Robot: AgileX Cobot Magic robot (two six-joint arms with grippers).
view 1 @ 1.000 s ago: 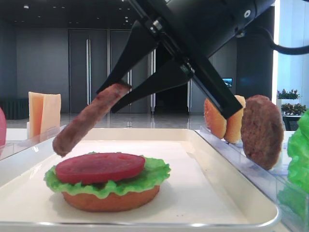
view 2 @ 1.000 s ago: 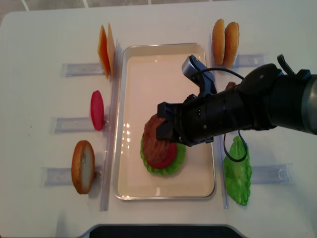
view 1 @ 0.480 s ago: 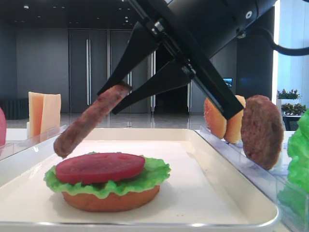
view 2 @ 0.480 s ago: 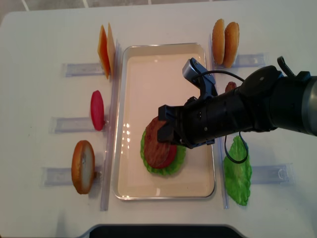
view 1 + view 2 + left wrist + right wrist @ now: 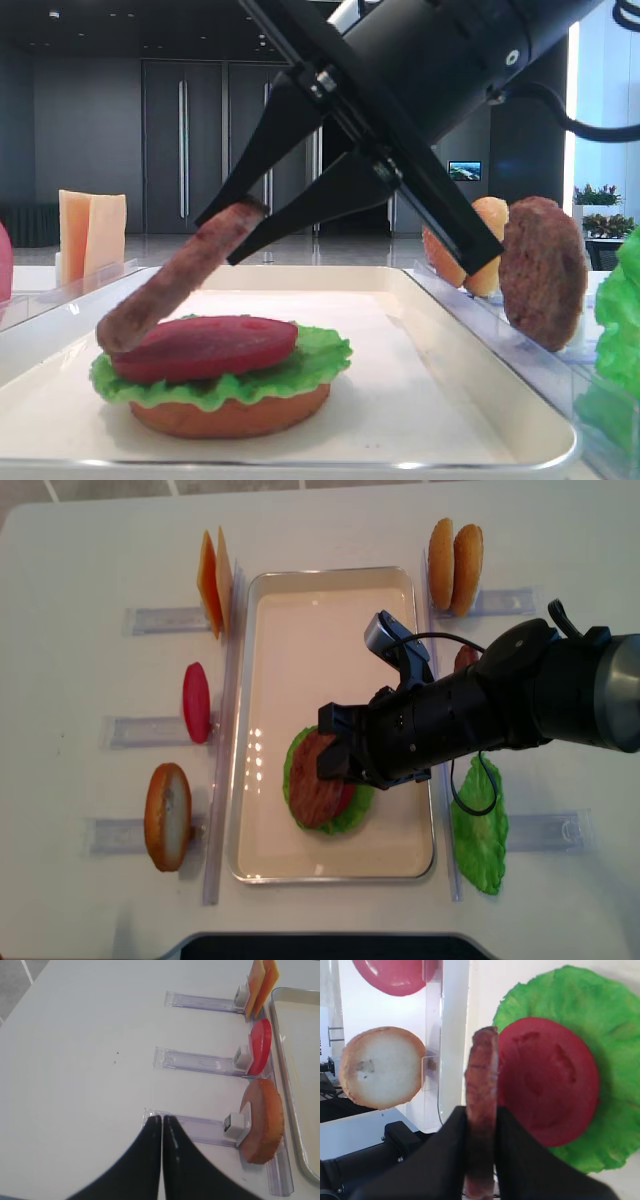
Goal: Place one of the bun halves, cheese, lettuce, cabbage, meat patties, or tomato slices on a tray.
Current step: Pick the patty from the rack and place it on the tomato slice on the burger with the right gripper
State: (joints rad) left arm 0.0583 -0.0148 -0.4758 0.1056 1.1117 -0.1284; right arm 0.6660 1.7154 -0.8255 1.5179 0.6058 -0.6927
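Brown and tilted, the meat patty (image 5: pixel 175 280) clenched in the right end effector (image 5: pixel 240 218) has sunk until its lower edge meets the tomato slice (image 5: pixel 205 345) on the lettuce (image 5: pixel 320 352) in the tray (image 5: pixel 470 420), so release looks near.

Black right arm (image 5: pixel 500 705), black cable, tapered matte fingers (image 5: pixel 270 135)
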